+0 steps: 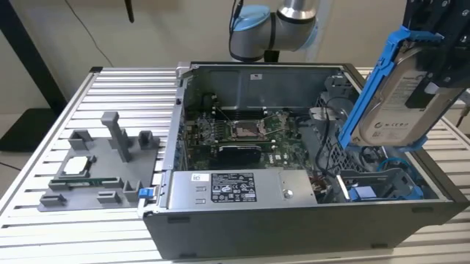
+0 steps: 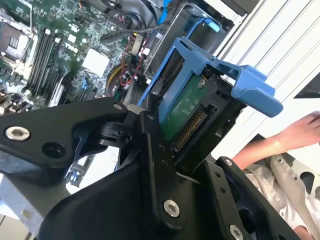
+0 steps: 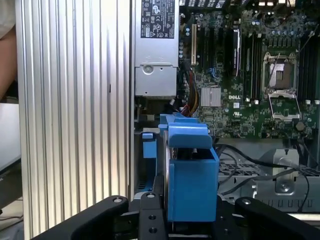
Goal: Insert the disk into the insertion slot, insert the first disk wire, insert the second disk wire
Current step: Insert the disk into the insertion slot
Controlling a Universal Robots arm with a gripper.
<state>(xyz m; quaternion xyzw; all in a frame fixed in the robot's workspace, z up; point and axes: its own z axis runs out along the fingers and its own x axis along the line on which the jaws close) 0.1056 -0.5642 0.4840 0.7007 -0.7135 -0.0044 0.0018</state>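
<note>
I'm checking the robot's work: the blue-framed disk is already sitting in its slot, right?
Not quite. In the exterior view the gripper holds the blue-framed disk up in the air above the insertion slot, not in it.

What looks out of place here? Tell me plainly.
The disk is out of place: held on end, tilted, above the insertion slot, not in it. A person's arm shows beside it in the second wrist view.
</note>
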